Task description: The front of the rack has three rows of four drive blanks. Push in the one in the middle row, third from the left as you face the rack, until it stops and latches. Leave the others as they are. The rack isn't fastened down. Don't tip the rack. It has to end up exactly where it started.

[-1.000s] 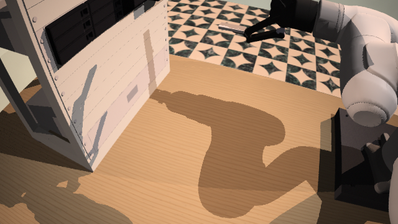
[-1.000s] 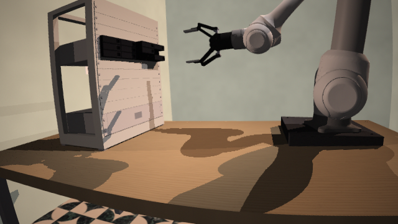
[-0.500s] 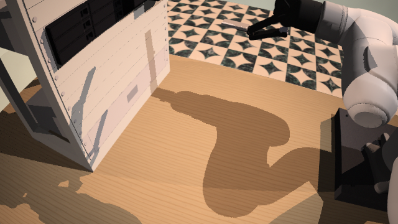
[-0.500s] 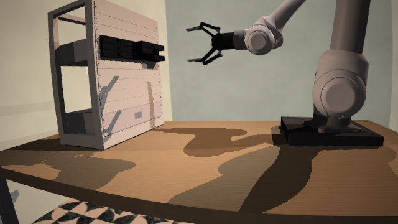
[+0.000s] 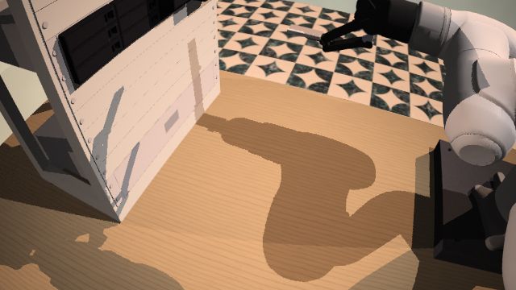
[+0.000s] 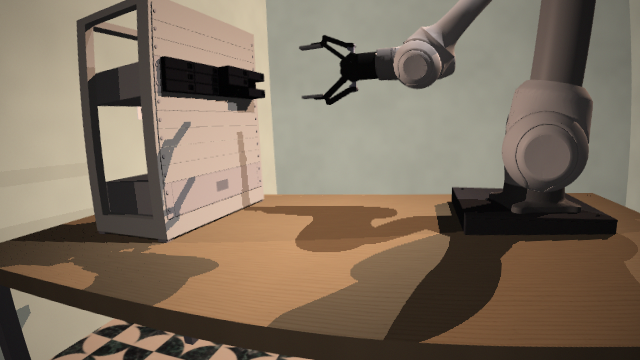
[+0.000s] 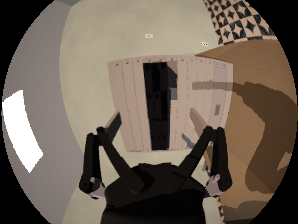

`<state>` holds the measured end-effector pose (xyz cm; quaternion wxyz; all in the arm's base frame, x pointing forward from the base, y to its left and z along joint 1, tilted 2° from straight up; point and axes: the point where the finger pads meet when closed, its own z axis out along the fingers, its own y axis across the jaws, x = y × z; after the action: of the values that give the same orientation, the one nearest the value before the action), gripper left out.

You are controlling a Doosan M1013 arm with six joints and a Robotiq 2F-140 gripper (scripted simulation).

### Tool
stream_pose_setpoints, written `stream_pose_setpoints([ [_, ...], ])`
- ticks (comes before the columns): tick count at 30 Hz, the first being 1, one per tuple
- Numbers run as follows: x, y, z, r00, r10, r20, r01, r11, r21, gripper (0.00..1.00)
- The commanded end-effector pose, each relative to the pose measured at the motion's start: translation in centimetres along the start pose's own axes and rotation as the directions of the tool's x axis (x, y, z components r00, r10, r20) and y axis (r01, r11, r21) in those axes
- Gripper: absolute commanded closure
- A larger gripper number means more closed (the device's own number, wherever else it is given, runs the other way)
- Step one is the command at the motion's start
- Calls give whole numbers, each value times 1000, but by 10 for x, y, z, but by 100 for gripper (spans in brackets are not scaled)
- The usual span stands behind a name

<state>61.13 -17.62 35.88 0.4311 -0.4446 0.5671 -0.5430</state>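
The pale rack (image 5: pixel 153 93) (image 6: pixel 210 150) (image 7: pixel 127 103) stands upright at the left end of the wooden table (image 5: pixel 226 225) (image 6: pixel 260 295). Its black block of drive blanks (image 5: pixel 93 44) (image 6: pixel 200 77) (image 7: pixel 156 106) sits high on the front. The two right columns seem to stick out further than the left ones. The middle-row blank third from the left (image 6: pixel 231 80) is among them. My gripper (image 5: pixel 308 37) (image 6: pixel 306 72) is open and empty. It hangs in the air to the right of the rack at about the blanks' height, well clear of them and pointing at the front.
The arm's black base plate (image 5: pixel 455 209) (image 6: pixel 530 220) is on the right of the table. The table's far edge borders a chequered floor (image 5: pixel 322 68). The rack's left side is an open frame (image 6: pixel 90 125).
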Motion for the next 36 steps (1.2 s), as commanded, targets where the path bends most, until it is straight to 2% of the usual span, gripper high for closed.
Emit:
stream_pose_setpoints([
  [1, 2, 1, -3, 1000, -3, -5, 3, 1000, 1, 0],
  [36, 0, 1, 1, 1000, -3, -5, 3, 1000, 1, 0],
])
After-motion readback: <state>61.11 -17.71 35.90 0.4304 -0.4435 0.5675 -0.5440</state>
